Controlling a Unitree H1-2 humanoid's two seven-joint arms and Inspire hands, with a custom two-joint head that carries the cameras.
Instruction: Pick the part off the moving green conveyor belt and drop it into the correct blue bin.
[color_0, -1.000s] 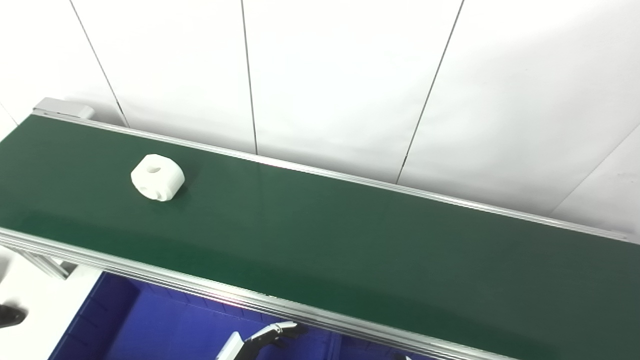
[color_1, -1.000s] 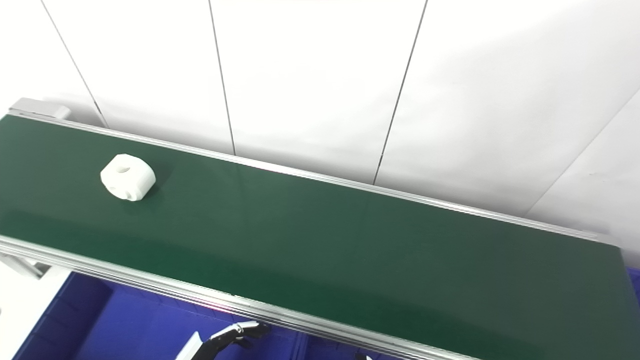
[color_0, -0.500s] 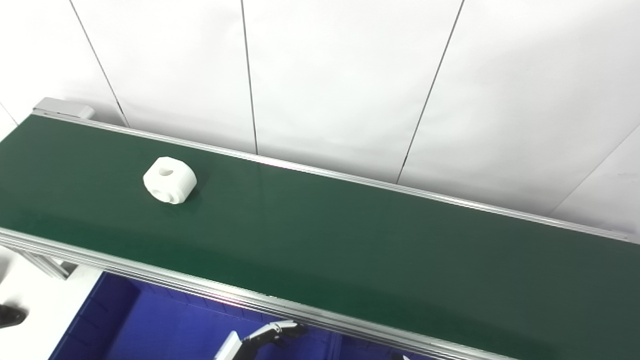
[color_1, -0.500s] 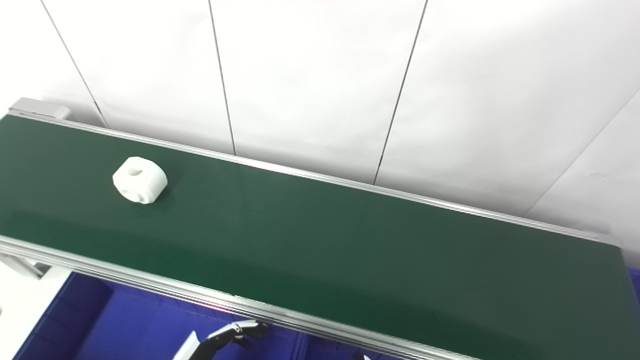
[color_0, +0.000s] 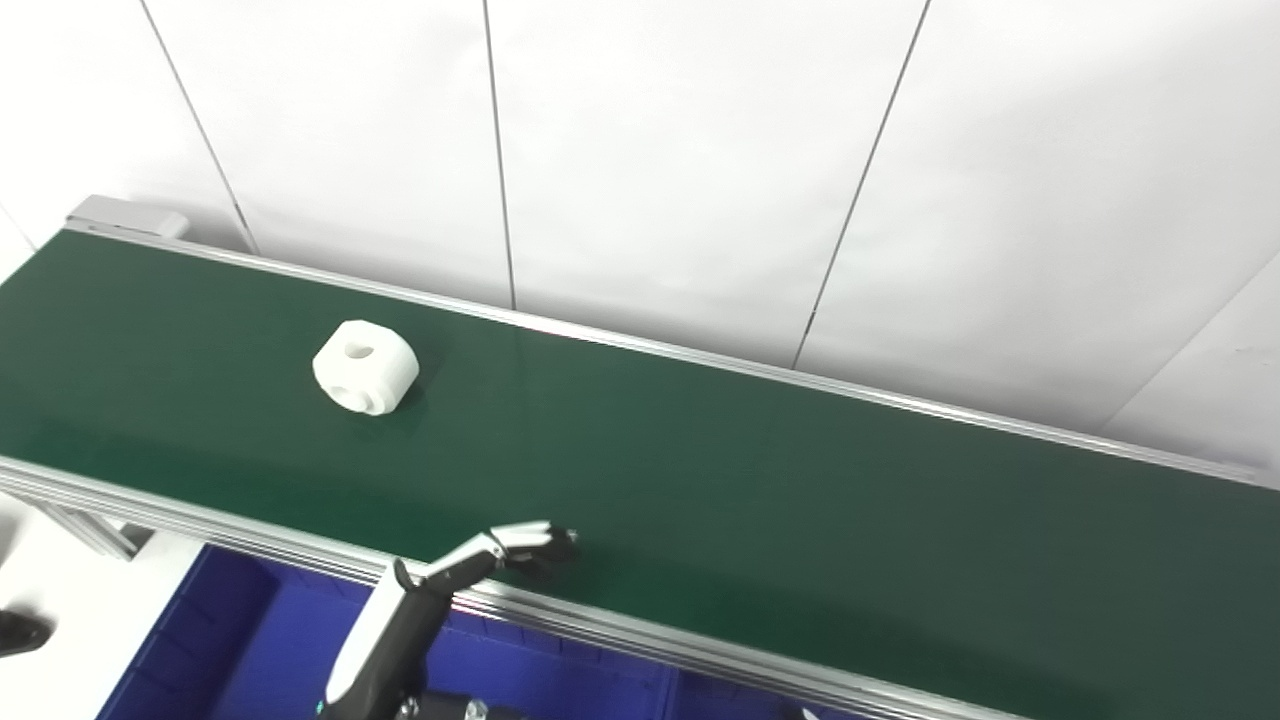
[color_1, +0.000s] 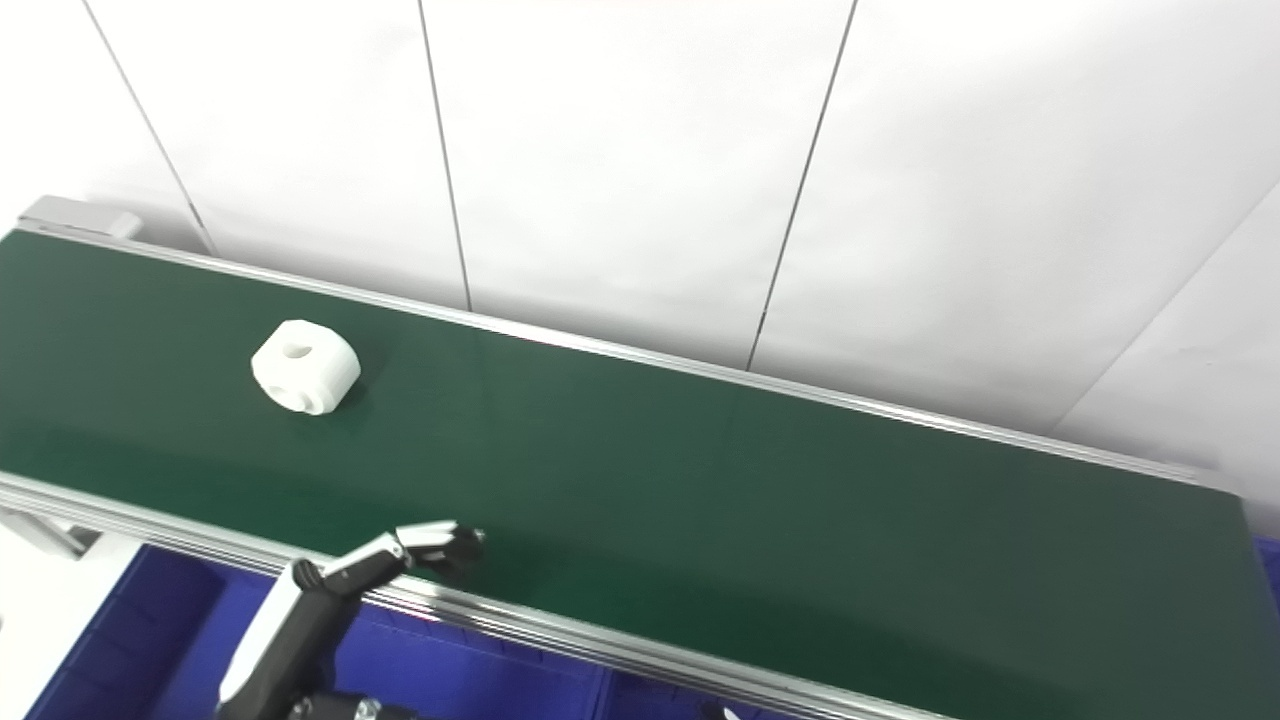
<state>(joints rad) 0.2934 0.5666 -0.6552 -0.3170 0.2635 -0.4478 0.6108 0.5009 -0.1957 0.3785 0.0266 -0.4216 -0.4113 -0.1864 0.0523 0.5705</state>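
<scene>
Rising from the bottom edge of the frame, left of centre, the left hand (color_0: 420, 615) reaches up over the near aluminium rail (color_0: 700, 655) of the conveyor. Its fingers (color_0: 525, 540) are curled forward with dark tips bunched close together above the belt's near edge; they hold nothing, though whether they are fully closed cannot be told from this angle. The right hand shows only as a tiny sliver at the bottom edge right of centre, and its finger state cannot be told. Beneath the rail, in the lower left of the frame, lies the blue bin (color_0: 230, 640), partly hidden by the hand and the conveyor frame. Above it the green conveyor belt (color_0: 750, 490) runs diagonally from the upper left toward the right edge. The white part (color_0: 365, 367), a rounded block with a hole in its top and another in its side, sits on the belt in the left third of the frame, well apart from the fingertips. Behind the belt stands a white panelled wall (color_0: 680, 150) with thin dark seams.
</scene>
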